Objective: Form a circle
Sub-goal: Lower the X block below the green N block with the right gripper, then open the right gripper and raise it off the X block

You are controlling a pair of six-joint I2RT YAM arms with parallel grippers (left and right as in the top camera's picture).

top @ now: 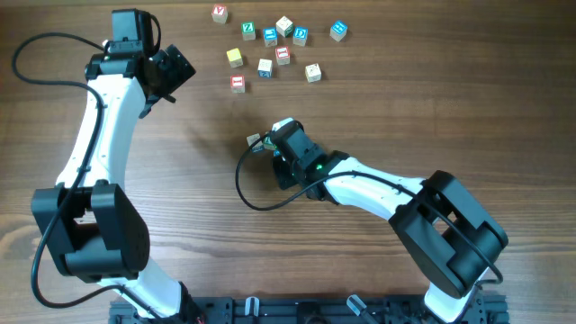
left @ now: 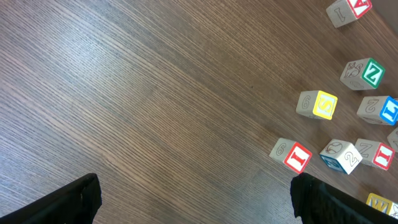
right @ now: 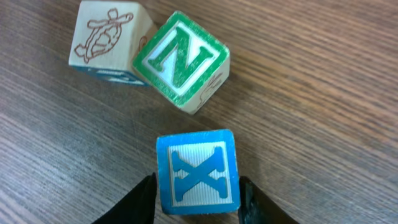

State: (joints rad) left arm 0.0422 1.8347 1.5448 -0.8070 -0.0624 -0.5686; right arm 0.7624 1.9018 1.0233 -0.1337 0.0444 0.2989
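Cube X (right: 198,171) sits between right gripper (right: 196,180) jaws, grip unclear; left gripper (left: 196,191) spread.

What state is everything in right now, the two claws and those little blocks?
blue X cube: lying flat, X up.
turtle cube: lying flat, turtle up.
green N cube: turned askew, against the turtle cube.
loose cubes: scattered, none held.
left gripper: open, empty.
right gripper: jaws flank the blue X cube; grip unclear.

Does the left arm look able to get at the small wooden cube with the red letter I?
Probably yes: the left gripper is open and empty, with only bare wooden table between it and the red I cube.
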